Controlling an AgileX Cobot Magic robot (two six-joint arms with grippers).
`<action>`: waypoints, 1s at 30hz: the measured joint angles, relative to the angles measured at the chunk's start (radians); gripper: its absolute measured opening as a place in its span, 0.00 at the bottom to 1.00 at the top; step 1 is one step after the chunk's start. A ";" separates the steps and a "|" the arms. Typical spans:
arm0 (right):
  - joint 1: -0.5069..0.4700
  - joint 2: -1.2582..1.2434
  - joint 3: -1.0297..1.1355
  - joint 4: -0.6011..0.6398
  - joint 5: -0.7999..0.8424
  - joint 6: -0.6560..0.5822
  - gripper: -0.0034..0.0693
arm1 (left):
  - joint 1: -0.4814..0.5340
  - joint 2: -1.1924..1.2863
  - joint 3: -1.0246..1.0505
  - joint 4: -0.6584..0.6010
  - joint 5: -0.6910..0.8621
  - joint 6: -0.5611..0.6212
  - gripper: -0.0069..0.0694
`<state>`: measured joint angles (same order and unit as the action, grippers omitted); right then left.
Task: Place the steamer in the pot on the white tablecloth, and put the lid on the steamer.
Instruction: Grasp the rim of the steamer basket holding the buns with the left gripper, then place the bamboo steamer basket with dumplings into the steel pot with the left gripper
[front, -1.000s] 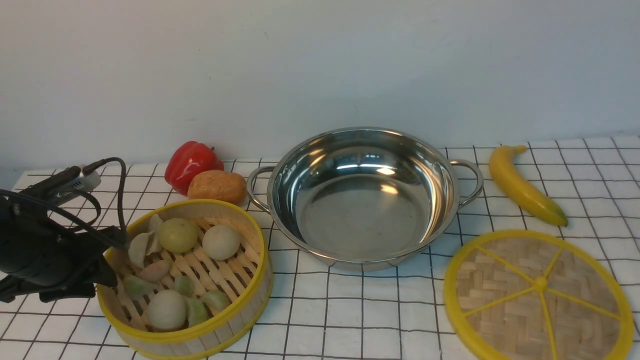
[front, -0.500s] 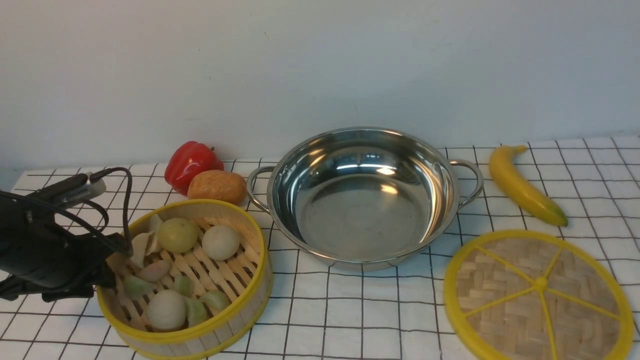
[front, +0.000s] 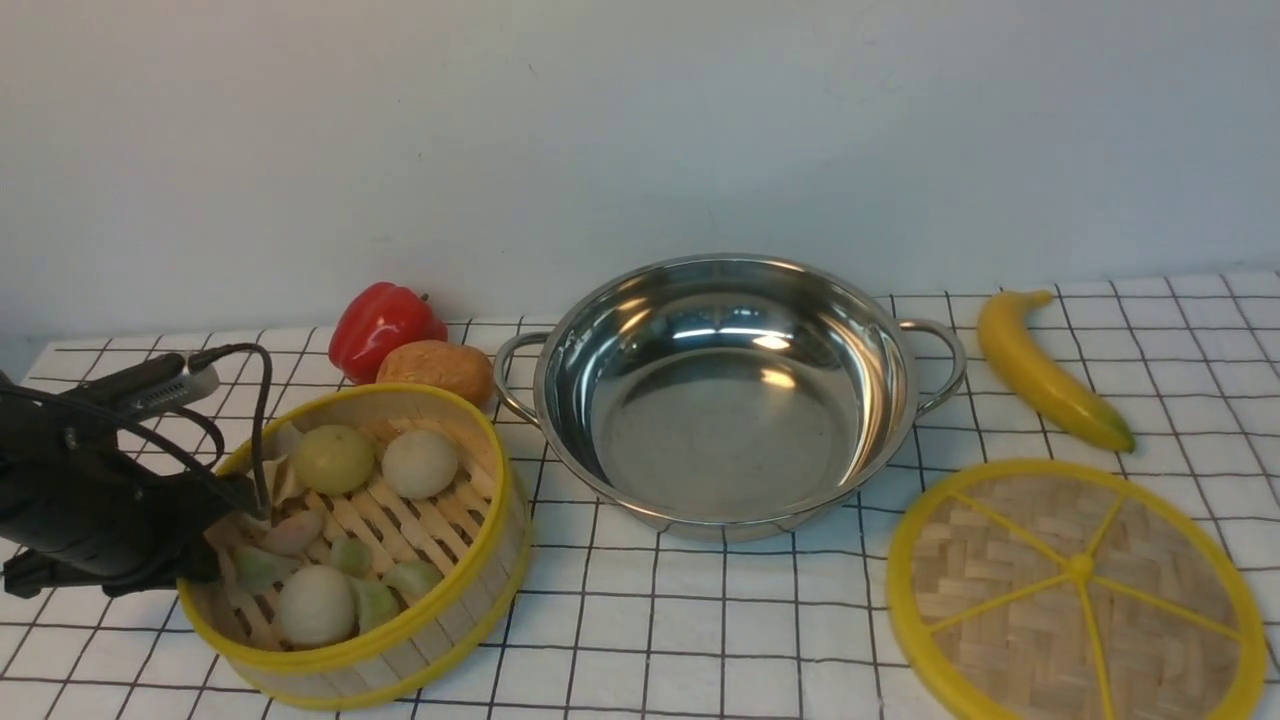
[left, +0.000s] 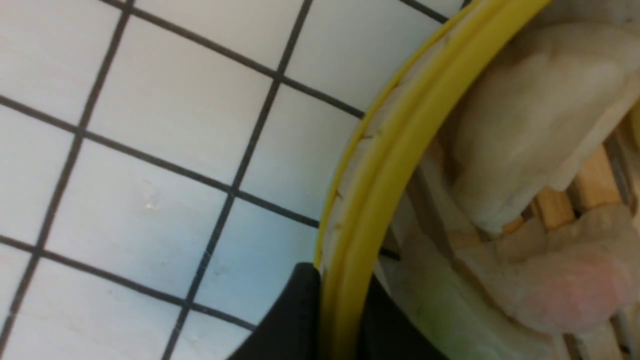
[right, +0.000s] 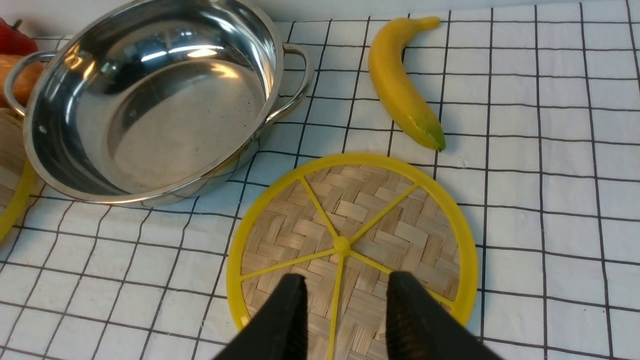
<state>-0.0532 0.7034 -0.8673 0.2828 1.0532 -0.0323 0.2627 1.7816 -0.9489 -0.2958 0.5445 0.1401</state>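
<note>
Left gripper pinches steamer rim, right gripper gapes empty over lid; best lift level, clearing pot handle.

Steamer front left on the tablecloth, pot at centre, lid front right, banana behind the lid, pepper behind the steamer

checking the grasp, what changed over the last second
The left pincer closed on the steamer at its rim, and the steamer shifted a little left and up. Pot, lid, banana and pepper stayed put.
</note>
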 joint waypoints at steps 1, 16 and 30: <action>0.000 0.000 0.000 0.000 0.000 0.000 0.38 | 0.000 0.001 0.000 0.000 0.000 0.000 0.14; 0.000 0.000 -0.001 0.042 0.012 -0.001 0.38 | 0.027 0.008 -0.249 0.207 0.290 0.003 0.14; 0.000 0.000 -0.001 0.103 0.019 -0.001 0.38 | -0.305 0.019 -0.641 0.189 0.476 0.014 0.14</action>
<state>-0.0532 0.7034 -0.8681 0.3858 1.0722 -0.0333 -0.0421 1.8003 -1.5895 -0.1070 1.0207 0.1539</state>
